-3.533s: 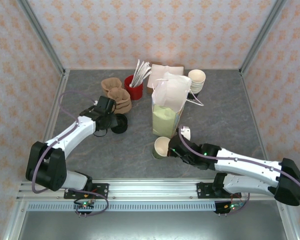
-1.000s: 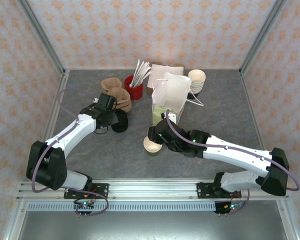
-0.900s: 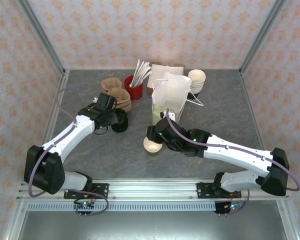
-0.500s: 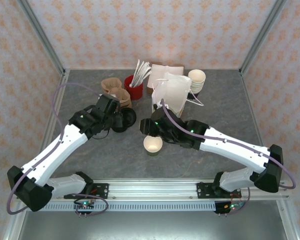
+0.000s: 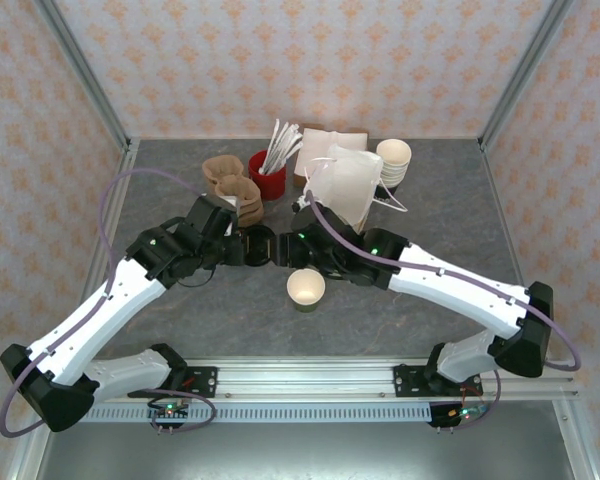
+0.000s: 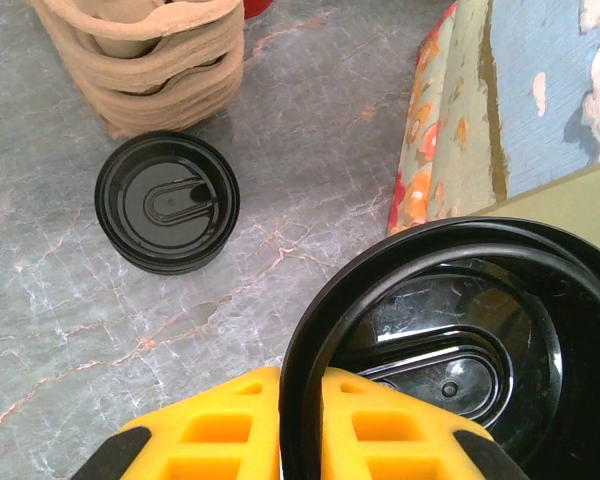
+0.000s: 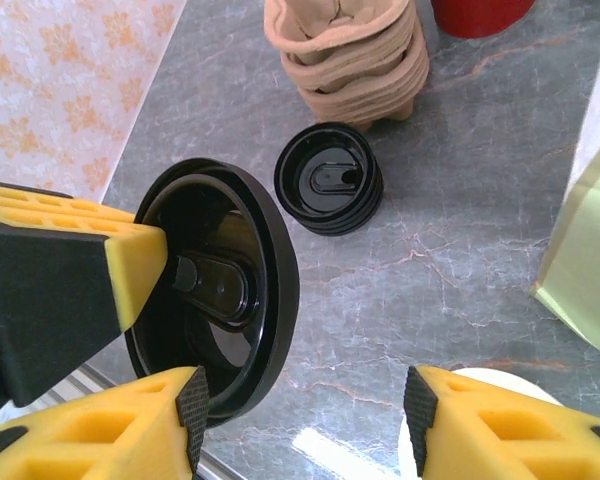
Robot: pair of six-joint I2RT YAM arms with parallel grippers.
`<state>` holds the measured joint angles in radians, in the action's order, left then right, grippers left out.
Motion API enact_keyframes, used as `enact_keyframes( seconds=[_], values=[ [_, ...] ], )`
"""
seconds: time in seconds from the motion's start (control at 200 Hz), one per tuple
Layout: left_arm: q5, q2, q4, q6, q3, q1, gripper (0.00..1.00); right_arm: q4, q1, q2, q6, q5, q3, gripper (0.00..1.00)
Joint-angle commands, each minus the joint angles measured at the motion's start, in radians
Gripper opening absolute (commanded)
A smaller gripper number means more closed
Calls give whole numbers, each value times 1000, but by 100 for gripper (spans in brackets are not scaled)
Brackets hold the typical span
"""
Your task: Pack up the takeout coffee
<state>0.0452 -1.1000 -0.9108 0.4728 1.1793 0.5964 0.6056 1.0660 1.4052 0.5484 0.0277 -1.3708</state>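
The takeout coffee's cup (image 5: 306, 288), greenish sides and cream inside, stands upright and open-topped on the table in front of the tall paper bag (image 5: 345, 195). My left gripper (image 5: 248, 248) is shut on the rim of a single black lid (image 5: 261, 245), holding it on edge above the table; its yellow fingers (image 6: 230, 430) pinch the lid (image 6: 450, 340). My right gripper (image 5: 283, 248) faces it, open (image 7: 305, 425). The lid (image 7: 220, 290) is beside that gripper's left finger without being clamped by it. The cup's rim (image 7: 480, 385) shows beside the right finger.
A short stack of black lids (image 6: 167, 203) sits on the table by a pile of brown cup carriers (image 5: 230, 180). A red holder (image 5: 268, 175) and stacked cream cups (image 5: 393, 160) stand at the back. Metal frame rails edge the table.
My left arm lifted a lid off the stack and carried it rightward. My right gripper let go of the cup, rose back toward the lid and opened wider.
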Motion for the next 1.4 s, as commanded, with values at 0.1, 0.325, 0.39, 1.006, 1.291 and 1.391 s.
enact_keyframes(
  seconds=[0.1, 0.325, 0.39, 1.006, 1.291, 1.391],
  values=[
    [21, 11, -19, -5, 21, 19, 15, 41, -14, 52, -6, 10, -66, 55],
    [18, 9, -22, -7, 20, 20, 15, 26, -22, 87, -13, 42, -83, 48],
    [18, 13, -21, -5, 18, 21, 15, 24, -25, 91, -13, 44, -86, 45],
    [16, 19, 8, -14, -1, 25, 15, 54, -45, 141, -10, 119, -127, 22],
    [16, 9, 16, -13, -2, 24, 15, 56, -53, 146, -8, 117, -128, 12],
    [11, 12, 21, -24, -1, 25, 15, 61, -57, 143, -8, 118, -128, 5]
  ],
)
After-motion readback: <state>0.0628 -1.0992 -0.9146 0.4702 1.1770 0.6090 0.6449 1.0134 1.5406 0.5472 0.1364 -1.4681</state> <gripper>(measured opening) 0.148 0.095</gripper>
